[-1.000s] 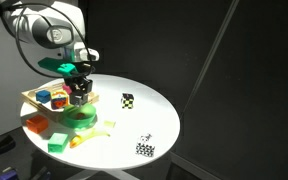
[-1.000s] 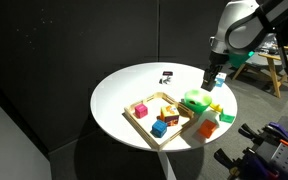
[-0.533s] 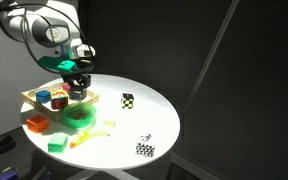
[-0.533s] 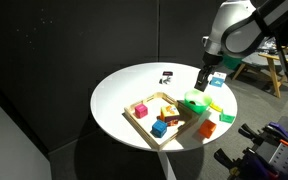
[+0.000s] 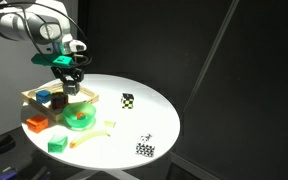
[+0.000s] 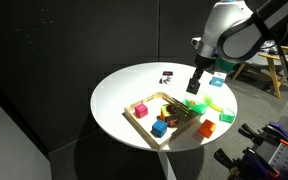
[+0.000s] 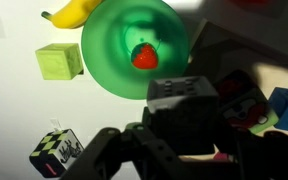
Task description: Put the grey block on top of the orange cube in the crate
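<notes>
Gripper (image 5: 71, 88) pinches the grey block (image 7: 184, 97) between its fingers. The block is shadowed dark and its lower part is hidden. It looks squarish, no clear long axis. The crate (image 6: 142, 128) sits below the gripper, its blocks too small to sort. Green bowl (image 7: 124, 45) lies just beyond.

Gripper (image 5: 70, 83) has left the green bowl (image 5: 90, 121). A second ago it hung high near the bowl's far rim. Half a second ago it was a little higher and nearer the crate (image 5: 31, 97). Now it is higher again, above the crate's near end, clear of the bowl.

In an exterior view the gripper (image 6: 193, 86) has slid across from the bowl's (image 6: 197, 101) far side to the side next to the crate (image 6: 147, 128).

The arm (image 5: 39, 25) has swung the same way, toward the frame edge.

The grey block (image 7: 184, 100) went along, gripped between the fingers.
</notes>
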Tool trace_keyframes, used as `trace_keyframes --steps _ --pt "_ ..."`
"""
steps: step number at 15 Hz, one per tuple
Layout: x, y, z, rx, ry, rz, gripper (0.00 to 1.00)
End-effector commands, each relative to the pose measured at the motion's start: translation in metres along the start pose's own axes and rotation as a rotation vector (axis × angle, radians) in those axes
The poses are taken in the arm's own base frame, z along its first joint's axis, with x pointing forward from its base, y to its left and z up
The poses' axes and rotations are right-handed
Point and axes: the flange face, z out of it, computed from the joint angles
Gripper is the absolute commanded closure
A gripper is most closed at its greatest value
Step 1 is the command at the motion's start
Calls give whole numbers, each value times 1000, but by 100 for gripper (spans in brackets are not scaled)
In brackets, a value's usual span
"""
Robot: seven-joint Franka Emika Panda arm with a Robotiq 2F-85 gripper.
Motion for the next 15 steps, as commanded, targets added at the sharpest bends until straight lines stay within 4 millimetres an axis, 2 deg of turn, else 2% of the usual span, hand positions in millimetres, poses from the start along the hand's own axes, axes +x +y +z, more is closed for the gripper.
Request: trace_keyframes --steps 1,10,15 --pt "8 -16 -7 9 24 -87 69" --pt "21 -60 -10 46 24 -194 69" --pt "22 -74 -7 64 24 -214 69"
